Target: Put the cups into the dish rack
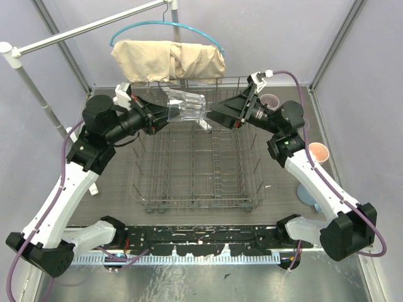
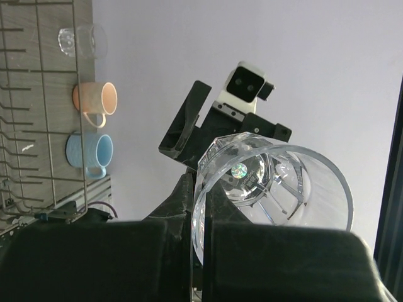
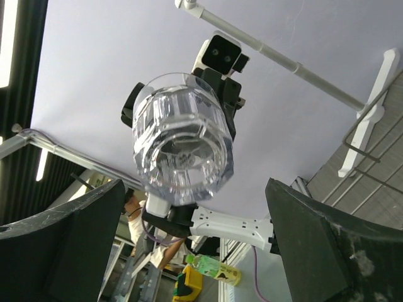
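Clear tumbler (image 1: 187, 108): rim pinched between left fingers (image 2: 94, 264), above dish rack (image 1: 195, 170). Right fingers (image 3: 63, 245): spread, facing tumbler's base. Peach mug (image 1: 318, 152), blue mug (image 1: 306, 195): worktop (image 1: 283, 189), right of rack.

The left arm (image 1: 63, 195) is reaching up from its base at seven o'clock and folding at the elbow near ten o'clock. Its wrist (image 1: 126, 123) is pointing across toward three o'clock. The left hand (image 1: 167, 115) is pinching the rim of a clear glass tumbler (image 1: 187, 107), fingers closed tight on the wall, and is carrying it sideways in the air. The right arm (image 1: 315, 182) is mirroring that pose, reaching from five o'clock and bending near two o'clock, with its wrist (image 1: 277, 116) aiming toward nine o'clock. The right hand (image 1: 215, 114) is facing the tumbler's base with both fingers spread wide, just beside the glass and gripping nothing.
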You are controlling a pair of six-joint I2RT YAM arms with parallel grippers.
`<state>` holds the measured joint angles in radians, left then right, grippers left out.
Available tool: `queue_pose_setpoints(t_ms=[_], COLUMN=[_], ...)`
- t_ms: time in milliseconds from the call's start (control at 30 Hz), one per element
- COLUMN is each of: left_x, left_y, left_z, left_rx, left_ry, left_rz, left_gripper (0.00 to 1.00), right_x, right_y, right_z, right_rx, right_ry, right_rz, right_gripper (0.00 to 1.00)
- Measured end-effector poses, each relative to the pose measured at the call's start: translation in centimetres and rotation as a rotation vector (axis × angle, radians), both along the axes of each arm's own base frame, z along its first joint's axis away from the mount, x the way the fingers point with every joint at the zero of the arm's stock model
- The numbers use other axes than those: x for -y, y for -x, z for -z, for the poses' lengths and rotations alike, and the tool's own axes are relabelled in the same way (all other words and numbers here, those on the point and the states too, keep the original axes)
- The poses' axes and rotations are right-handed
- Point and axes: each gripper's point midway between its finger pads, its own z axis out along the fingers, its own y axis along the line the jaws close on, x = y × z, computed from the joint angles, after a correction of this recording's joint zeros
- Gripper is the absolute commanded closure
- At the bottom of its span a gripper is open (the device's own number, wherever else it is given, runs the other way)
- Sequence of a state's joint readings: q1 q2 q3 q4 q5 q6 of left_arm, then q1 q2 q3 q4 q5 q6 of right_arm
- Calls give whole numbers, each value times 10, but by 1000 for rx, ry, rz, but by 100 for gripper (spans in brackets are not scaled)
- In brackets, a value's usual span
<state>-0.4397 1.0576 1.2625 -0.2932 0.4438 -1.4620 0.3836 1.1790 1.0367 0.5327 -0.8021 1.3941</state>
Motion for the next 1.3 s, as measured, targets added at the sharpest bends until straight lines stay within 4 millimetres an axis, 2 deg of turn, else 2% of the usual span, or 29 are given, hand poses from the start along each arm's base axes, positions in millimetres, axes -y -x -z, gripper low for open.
queue_pose_setpoints(t_ms=[167, 433, 700, 1000, 1133, 1200, 1300], left_x=[17, 21, 25, 25, 25, 25, 24], left_y=[-1, -7, -10, -10, -11, -11, -12], left_z=[4, 4, 4, 1, 3, 6, 10], left_rx=[-8, -5, -6, -1, -12, -17, -22], left_ry=[-4, 2, 6, 19, 23, 22, 20], left_rz=[29, 20, 25, 25, 19, 15, 9], left_gripper=[100, 100, 100, 100, 100, 100, 76], right_x=[-13, -18, -24, -23, -23, -23, -24], right_y=[-3, 1, -4, -8, -10, -12, -14], right_z=[-5, -16, -12, -13, -11, -8, -5], right_rx=[-15, 8, -8, -9, -6, -10, -16], right_ry=[-22, -50, -55, -69, -72, -72, -70], right_rz=[-32, -55, -65, -41, -26, -19, -11], right_gripper=[0, 0, 9, 31, 50, 64, 69])
